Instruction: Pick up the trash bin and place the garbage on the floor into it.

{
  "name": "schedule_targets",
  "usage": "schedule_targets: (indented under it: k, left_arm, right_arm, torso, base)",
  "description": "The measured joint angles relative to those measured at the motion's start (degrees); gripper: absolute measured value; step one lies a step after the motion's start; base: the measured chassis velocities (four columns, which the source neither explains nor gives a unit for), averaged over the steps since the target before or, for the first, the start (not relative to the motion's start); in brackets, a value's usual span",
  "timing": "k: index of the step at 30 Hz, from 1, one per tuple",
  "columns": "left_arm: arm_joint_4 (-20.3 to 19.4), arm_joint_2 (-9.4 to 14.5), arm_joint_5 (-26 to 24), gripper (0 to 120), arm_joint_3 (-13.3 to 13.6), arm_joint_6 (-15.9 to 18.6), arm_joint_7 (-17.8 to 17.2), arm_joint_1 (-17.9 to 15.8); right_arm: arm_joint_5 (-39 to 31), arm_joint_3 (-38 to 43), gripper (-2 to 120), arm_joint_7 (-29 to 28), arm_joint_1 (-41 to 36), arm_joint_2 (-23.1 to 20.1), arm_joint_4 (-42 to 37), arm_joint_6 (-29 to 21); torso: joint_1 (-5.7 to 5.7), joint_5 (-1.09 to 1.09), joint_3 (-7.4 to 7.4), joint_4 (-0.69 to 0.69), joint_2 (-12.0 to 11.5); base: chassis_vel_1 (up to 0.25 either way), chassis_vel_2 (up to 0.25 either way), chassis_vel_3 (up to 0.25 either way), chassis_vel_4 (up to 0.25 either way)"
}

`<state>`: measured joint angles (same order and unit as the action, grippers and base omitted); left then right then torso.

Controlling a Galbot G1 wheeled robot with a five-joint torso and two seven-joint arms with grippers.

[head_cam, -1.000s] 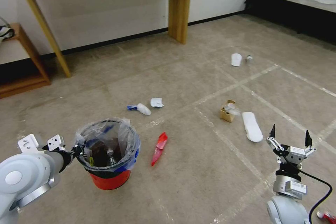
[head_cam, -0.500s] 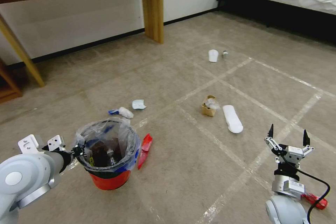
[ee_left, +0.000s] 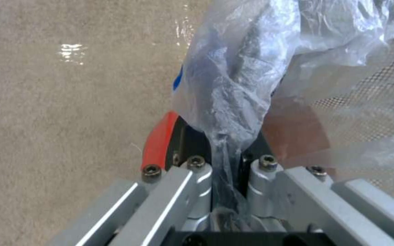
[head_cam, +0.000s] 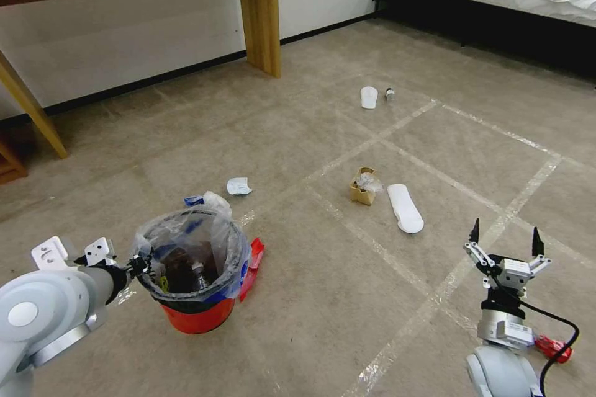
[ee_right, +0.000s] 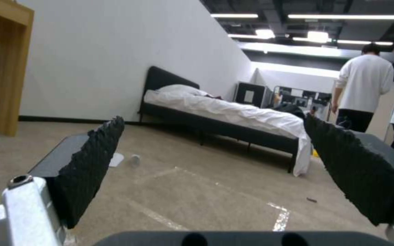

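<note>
head view: trash bin [head_cam: 197,298] is held near-left off the floor [head_cam: 347,298], already holding a bottle + brown stuff. left gripper [head_cam: 138,267] is at its left rim, jaws pinched on rim and liner. red wrapper [head_cam: 253,260] lies on the floor beyond the bin's right side. further out: white crumpled papers [head_cam: 238,185], brown paper bag [head_cam: 362,189], flat white slipper [head_cam: 405,207], far cup-like bit [head_cam: 369,97]. right gripper [head_cam: 503,248] hangs near-right, jaws wide, empty.

left wrist view: fingers [ee_left: 197,177] clamp plastic bag [ee_left: 238,78] over the black rim; grip on hard rim vs just film is prob both, hard to tell. bin looks light and stiff, liner slippery, so hold the rim.

right wrist view: pads [ee_right: 92,164] spread wide, nothing between.
</note>
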<state>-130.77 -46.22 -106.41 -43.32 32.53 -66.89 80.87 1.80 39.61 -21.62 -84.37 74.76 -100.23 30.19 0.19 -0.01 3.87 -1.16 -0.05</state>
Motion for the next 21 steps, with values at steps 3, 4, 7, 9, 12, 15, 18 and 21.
schedule_targets:
  k: [3, 4, 7, 9, 12, 15, 18, 21]
  left_arm:
    - [0.08, -0.21, 0.12, 4, 0.00, 0.03, 0.01, 0.00]
    - [0.08, -0.27, 0.15, 4, 0.05, 0.03, 0.01, -0.08]
    - [0.12, -0.34, 0.15, 4, 0.16, 0.03, 0.02, -0.31]
    - [0.17, -0.34, 0.16, 4, 0.16, 0.03, 0.02, -0.34]
    - [0.21, -0.32, 0.16, 4, 0.16, 0.03, 0.02, -0.35]
    - [0.21, -0.30, 0.16, 4, 0.14, 0.02, 0.02, -0.36]
    - [0.30, -0.17, 0.16, 4, 0.04, 0.00, 0.02, -0.38]
    - [0.36, -0.11, 0.15, 4, 0.01, -0.02, 0.02, -0.42]
  right_arm:
    - [0.13, -0.05, 100, 0.28, 0.02, 0.06, 0.34, 0.09]
    - [0.13, -0.06, 100, 0.42, 0.02, 0.03, 0.51, 0.25]
    - [0.08, -0.05, 100, 0.64, 0.05, -0.22, 0.77, 0.55]
    - [0.02, -0.04, 100, 0.75, 0.07, -0.34, 0.81, 0.61]
    - [-0.17, -0.03, 100, 1.02, 0.14, -0.59, 0.85, 0.74]
    - [-0.34, -0.09, 100, 1.21, 0.34, -0.75, 0.97, 0.81]
    - [-0.48, -0.41, 100, 1.39, 0.71, -0.83, 1.04, 0.82]
    - [-0.58, -0.66, 100, 1.52, 0.90, -0.82, 1.09, 0.81]
  torso:
    - [0.00, 0.00, 0.00, 0.00, 0.00]
    - [0.00, 0.00, 0.00, 0.00, 0.00]
    - [0.00, 0.00, 0.00, 0.00, 0.00]
    - [0.00, 0.00, 0.00, 0.00, 0.00]
    - [0.00, 0.00, -0.01, 0.00, 0.00]
    - [0.00, 0.00, -0.01, 0.00, 0.00]
    - [0.00, 0.00, 0.00, 0.00, 0.00]
    - [0.00, 0.01, 0.00, 0.00, 0.00]
  base:
    - [0.000, 0.000, 0.000, 0.000]
    - [0.000, 0.000, 0.000, 0.000]
    - [0.000, 0.000, 0.000, 0.000]
    - [0.000, 0.000, 0.000, 0.000]
    - [0.000, 0.000, 0.000, 0.000]
    - [-0.097, 0.094, 0.088, -0.084]
    - [-0.143, 0.128, 0.140, -0.161]
    - [-0.175, 0.208, 0.202, -0.179]
